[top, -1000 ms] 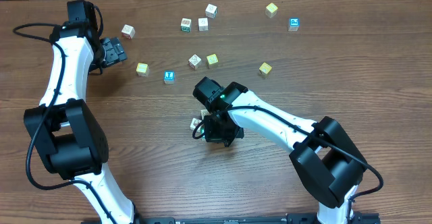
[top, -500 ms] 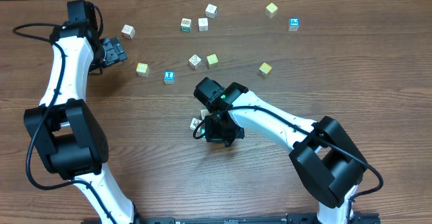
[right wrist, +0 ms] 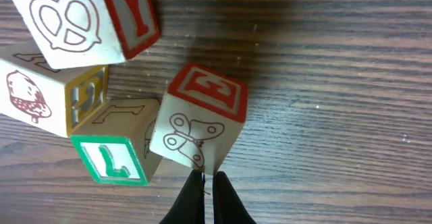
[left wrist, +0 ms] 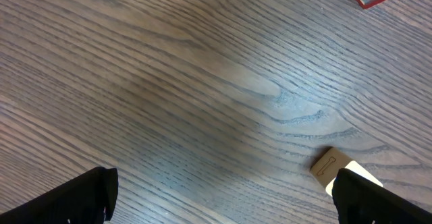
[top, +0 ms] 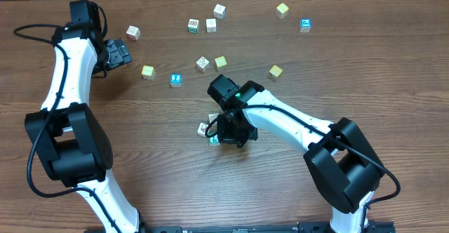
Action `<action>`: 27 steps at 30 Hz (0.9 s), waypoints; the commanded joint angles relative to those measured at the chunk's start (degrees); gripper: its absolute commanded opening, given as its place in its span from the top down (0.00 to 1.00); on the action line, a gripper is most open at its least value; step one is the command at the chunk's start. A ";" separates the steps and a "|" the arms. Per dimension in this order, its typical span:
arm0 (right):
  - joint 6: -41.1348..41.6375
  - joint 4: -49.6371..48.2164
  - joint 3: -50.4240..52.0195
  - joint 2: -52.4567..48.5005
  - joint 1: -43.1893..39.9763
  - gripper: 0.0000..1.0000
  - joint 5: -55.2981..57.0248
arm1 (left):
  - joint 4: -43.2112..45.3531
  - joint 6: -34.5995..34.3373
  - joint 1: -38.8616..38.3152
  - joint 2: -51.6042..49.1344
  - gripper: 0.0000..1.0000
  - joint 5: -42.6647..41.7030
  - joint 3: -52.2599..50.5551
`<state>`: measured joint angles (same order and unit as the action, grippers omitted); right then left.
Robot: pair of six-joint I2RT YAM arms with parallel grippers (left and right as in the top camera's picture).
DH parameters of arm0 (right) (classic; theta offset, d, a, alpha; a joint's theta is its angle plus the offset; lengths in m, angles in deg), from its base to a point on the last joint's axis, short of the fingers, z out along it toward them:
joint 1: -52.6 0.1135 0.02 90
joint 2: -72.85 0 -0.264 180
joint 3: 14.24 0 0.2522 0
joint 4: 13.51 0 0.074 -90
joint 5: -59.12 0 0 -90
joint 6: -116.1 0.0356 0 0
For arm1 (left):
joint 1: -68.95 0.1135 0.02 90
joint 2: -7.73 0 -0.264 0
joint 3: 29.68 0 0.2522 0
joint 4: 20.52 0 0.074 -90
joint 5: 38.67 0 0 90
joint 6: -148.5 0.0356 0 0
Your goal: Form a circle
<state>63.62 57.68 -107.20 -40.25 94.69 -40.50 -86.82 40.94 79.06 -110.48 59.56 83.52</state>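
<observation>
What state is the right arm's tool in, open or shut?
Shut: the right tool has both dark fingers pressed together, tips at the butterfly cube.

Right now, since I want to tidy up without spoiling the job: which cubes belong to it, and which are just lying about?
In the job: the circle, four cubes huddled at the shut right gripper.
Lying about: yellow cubes, blue-faced cubes and other printed cubes, scattered farther up the table.

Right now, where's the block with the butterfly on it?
The butterfly block sits mid-frame in the right wrist view, just above the shut right gripper, with the green-faced block close on its left.
</observation>
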 commanded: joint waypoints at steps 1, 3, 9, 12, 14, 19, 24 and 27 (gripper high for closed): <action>0.42 -0.33 0.50 -1.16 -0.20 0.96 0.13 | 0.09 0.44 -0.39 0.57 0.00 0.31 -0.35; 0.42 -0.39 0.50 -1.16 -0.22 0.96 0.13 | 0.09 0.44 -0.39 0.57 0.00 0.31 -0.35; 0.20 -0.79 0.50 -1.16 -0.28 0.93 0.13 | 0.09 0.44 -0.39 0.57 0.01 0.31 -0.35; 0.17 -0.76 0.50 -1.16 -0.39 0.93 0.13 | 0.09 0.46 -0.39 0.57 0.00 0.31 -0.35; 0.17 -0.70 0.50 -1.16 -0.39 0.93 0.11 | 0.09 0.44 -0.39 0.57 0.01 0.31 -0.35; 0.11 -0.55 0.50 -1.16 -0.39 0.93 0.11 | 0.11 0.44 -0.44 0.57 0.00 0.31 -0.35; -0.28 -0.55 0.48 -1.16 -0.52 0.93 0.09 | 0.09 0.44 -0.37 0.57 0.00 0.31 -0.35; -1.68 -0.26 0.48 -1.16 -0.96 0.93 -0.07 | 0.09 0.44 -0.37 0.57 0.00 0.31 -0.35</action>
<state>63.31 57.31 -107.17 -40.27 94.53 -40.53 -86.82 40.92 79.06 -110.48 59.56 83.52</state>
